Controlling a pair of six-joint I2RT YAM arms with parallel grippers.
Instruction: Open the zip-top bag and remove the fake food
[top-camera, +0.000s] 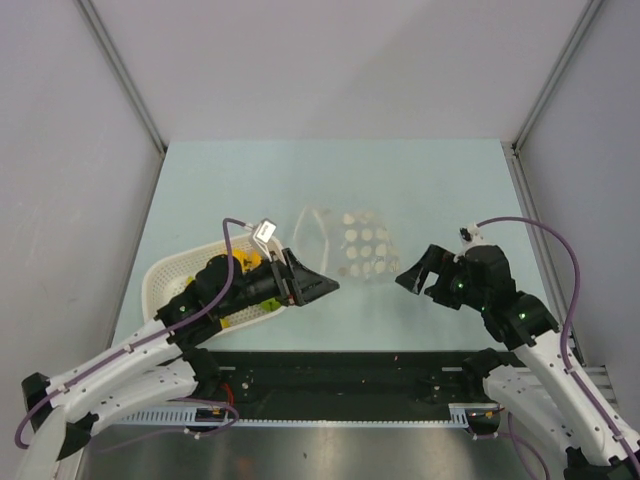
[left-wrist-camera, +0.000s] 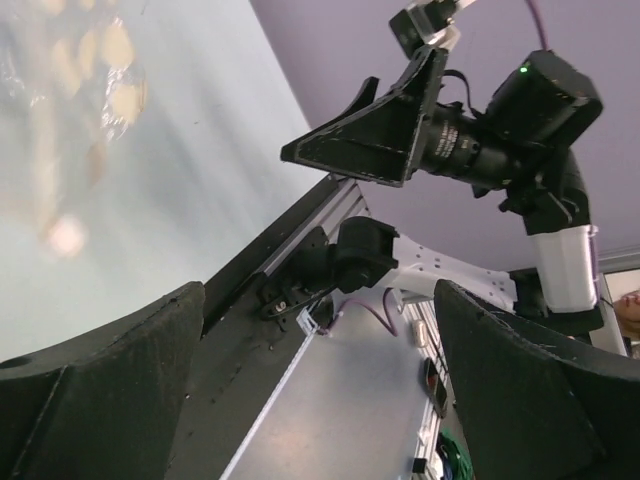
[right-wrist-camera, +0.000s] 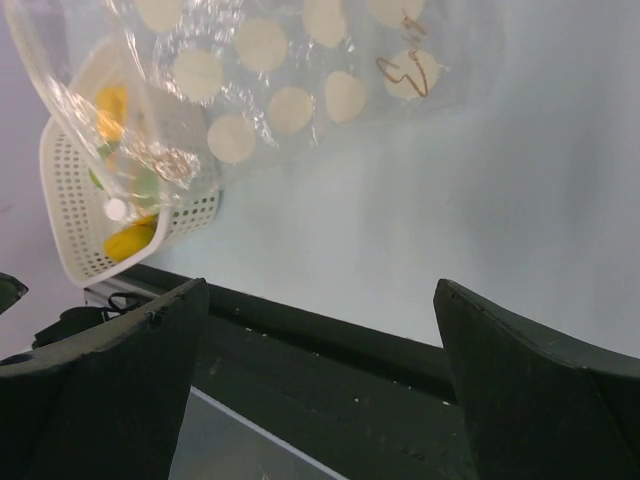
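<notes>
The zip-top bag (top-camera: 350, 245) stands open mid-table, clear and crinkly with white round dots; it also shows in the right wrist view (right-wrist-camera: 290, 70) and as a blur in the left wrist view (left-wrist-camera: 70, 100). Fake food (top-camera: 248, 262), yellow and green pieces, sits in the white perforated basket (top-camera: 165, 275), as the right wrist view shows (right-wrist-camera: 130, 240). My left gripper (top-camera: 320, 285) hangs open over the basket's right end, left of and nearer than the bag, holding nothing (left-wrist-camera: 318, 300). My right gripper (top-camera: 412, 272) stands open and empty just right of the bag (right-wrist-camera: 320, 290).
The basket (right-wrist-camera: 85, 215) stands at the table's near left, partly under my left arm. A black rail (top-camera: 350, 375) runs along the table's near edge. Grey walls close in the table on three sides.
</notes>
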